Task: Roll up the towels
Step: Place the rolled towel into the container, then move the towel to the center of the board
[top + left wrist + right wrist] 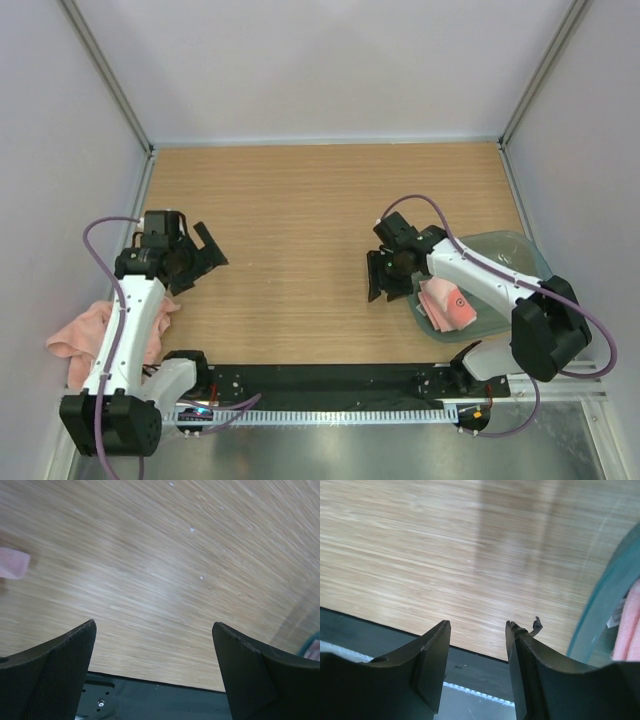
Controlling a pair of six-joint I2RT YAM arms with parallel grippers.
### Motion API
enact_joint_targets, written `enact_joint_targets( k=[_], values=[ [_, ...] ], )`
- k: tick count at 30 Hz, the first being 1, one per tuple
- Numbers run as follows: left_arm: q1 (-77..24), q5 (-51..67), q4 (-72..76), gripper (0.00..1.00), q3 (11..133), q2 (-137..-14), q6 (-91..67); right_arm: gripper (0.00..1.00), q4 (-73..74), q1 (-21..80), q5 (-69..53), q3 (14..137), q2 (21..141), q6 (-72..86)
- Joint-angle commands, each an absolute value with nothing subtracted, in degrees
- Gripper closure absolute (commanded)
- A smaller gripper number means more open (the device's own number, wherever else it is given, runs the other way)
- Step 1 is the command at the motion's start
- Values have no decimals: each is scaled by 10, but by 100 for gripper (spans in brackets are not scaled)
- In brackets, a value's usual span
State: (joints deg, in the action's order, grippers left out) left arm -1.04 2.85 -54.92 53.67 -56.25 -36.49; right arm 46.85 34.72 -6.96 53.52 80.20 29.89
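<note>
- Loose pink towel [85, 335]: crumpled heap at the near-left edge of the table [300, 200], tucked against the left arm's lower link and partly hidden behind it.
- Left wrist view shows a small pink patch at its left edge (blurred, can't tell if it's the same towel).
- Left gripper [212, 262]: over bare wood just beyond that heap and slightly to its right, close to it. Its fingers [55, 675] are spread wide with nothing between them, only wood grain below.
- Black base rail [330, 380]: runs along the near edge between the two arm bases.
- Right gripper [378, 280]: right of centre, just left of the green bin [510, 250], pointing toward the near edge. Its fingers [432, 665] are parted with a narrower gap than on the left gripper, and hold nothing.
- The green bin sits at the right edge of the table; its rim cuts the right side of the right wrist view.
- Second pink towel [450, 305]: lies in the near-left part of the bin, right beside the right arm's forearm. Its pink edge is visible past the rim in the wrist view.
</note>
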Motion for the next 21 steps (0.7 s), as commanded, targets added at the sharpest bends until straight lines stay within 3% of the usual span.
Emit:
enact_joint_targets(
  k=[1,6,14,21],
  values=[
    [44,9,-573,2,547,-576,-337,45,463,350,-102,585,795,279],
    [172,30,-581,2,542,-605,-322,43,468,355,-117,616,799,270],
    [233,4,-555,0,523,-624,-398,42,463,362,-127,613,804,265],
    [328,-61,-591,0,568,-720,-402,41,453,369,-146,612,820,253]
  ],
)
